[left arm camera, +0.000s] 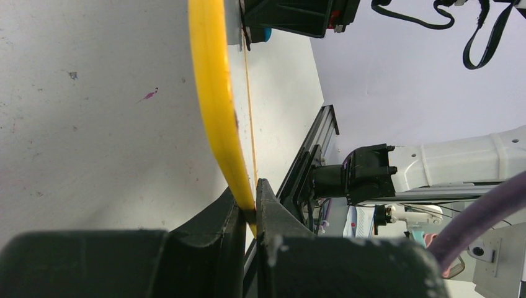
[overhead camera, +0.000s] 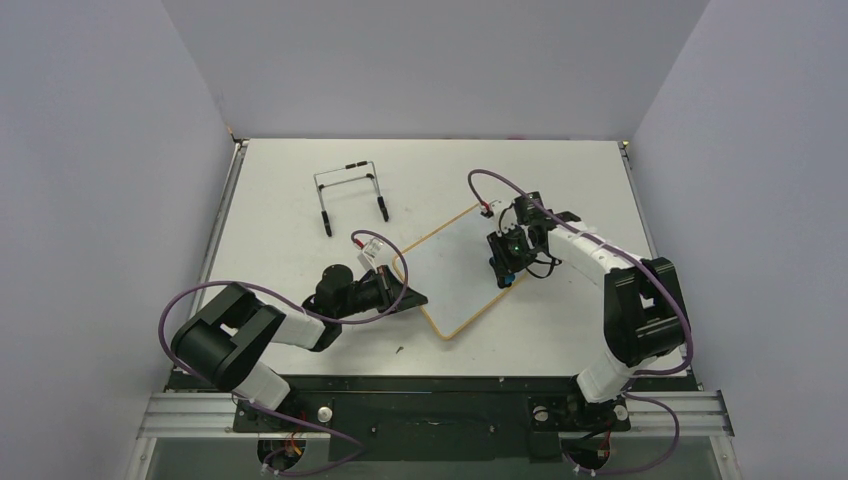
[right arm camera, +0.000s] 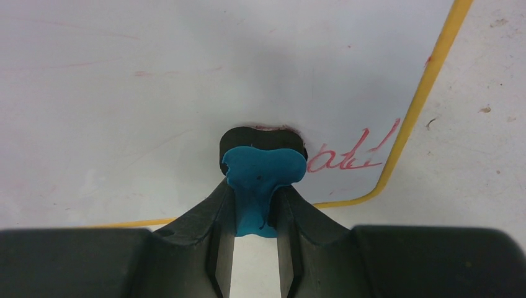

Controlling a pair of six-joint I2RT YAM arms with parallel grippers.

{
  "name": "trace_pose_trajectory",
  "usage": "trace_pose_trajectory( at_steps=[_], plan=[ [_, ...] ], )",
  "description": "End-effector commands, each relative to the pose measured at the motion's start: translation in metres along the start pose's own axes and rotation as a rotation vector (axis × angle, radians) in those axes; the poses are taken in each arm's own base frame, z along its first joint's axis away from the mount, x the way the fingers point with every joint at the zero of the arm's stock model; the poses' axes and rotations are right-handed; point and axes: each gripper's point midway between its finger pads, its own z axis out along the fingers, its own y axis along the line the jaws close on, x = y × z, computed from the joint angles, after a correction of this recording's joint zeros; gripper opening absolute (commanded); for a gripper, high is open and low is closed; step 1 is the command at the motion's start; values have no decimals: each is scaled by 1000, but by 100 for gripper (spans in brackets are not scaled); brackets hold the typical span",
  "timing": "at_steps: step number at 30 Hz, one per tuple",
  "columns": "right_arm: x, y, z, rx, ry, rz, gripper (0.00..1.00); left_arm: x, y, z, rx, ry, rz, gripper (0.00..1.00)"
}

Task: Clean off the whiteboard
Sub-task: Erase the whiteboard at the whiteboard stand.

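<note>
The whiteboard point(overhead camera: 450, 275), mid-table, is pinched at its 9 o'clock edge by the left gripper point(overhead camera: 405, 293); the eraser point(right arm camera: 263, 166) is clamped in the right gripper point(right arm camera: 255, 202) — the board could be tugged free by hard strokes.

The whiteboard point(right arm camera: 186, 74) looks smooth and faintly glossy; the eraser point(right arm camera: 263, 174) is matt blue plastic, black-padded.
</note>
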Motion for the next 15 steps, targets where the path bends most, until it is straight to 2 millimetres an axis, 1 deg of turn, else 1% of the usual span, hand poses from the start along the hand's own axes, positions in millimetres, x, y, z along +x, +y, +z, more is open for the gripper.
trace_pose_trajectory(
  at_steps=[1,3,4,7,10,11,13,14,15],
  plan=[
    [10,-17,3,70,30,95,0,-20,-52,2,201,-57,168,0],
    [14,-31,5,106,40,129,0,-20,-53,2,203,-56,169,0],
    [16,-34,7,113,48,135,0,-20,-52,2,201,-55,170,0],
    [20,-37,9,130,62,138,0,-21,-53,3,203,-53,174,0],
    [20,-37,9,129,69,133,0,-20,-53,3,207,-46,175,0],
    [20,-31,10,99,67,127,0,-20,-54,4,209,-45,176,0],
    [20,-10,11,-6,70,93,0,-20,-54,4,212,-41,178,0],
    [19,10,11,-92,77,55,0,-20,-55,5,214,-41,180,0],
    [23,23,9,-141,96,36,0,-20,-55,5,214,-38,179,0]
  ],
)
